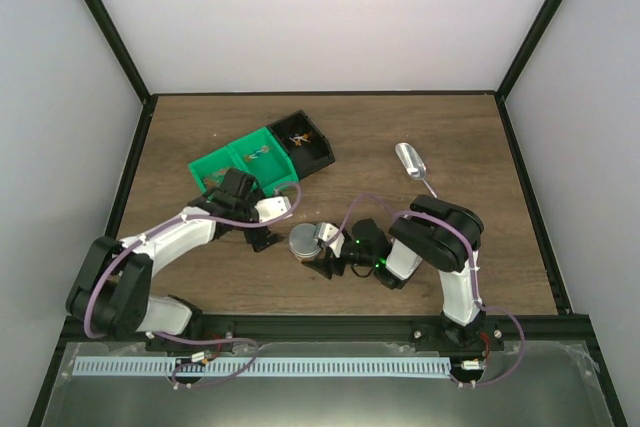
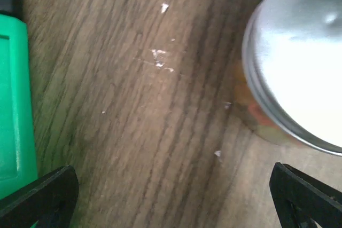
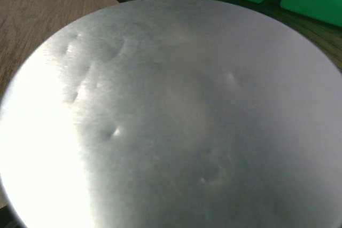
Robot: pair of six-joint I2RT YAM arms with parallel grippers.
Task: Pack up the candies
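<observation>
Barely visible: orange-red candies (image 2: pixel 259 120) blurred under grey lid (image 2: pixel 299 52); left gripper (image 2: pixel 171 198) jaws apart, right gripper (image 1: pixel 322 252) unclear.

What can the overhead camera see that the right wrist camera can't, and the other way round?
Only the overhead view shows most of the left arm, the right arm, the silver scoop and the black tray. Only the right wrist view shows small dents in the round metal lid, which nearly fills its picture. Both show that lid, the green bin and the wooden table.
</observation>
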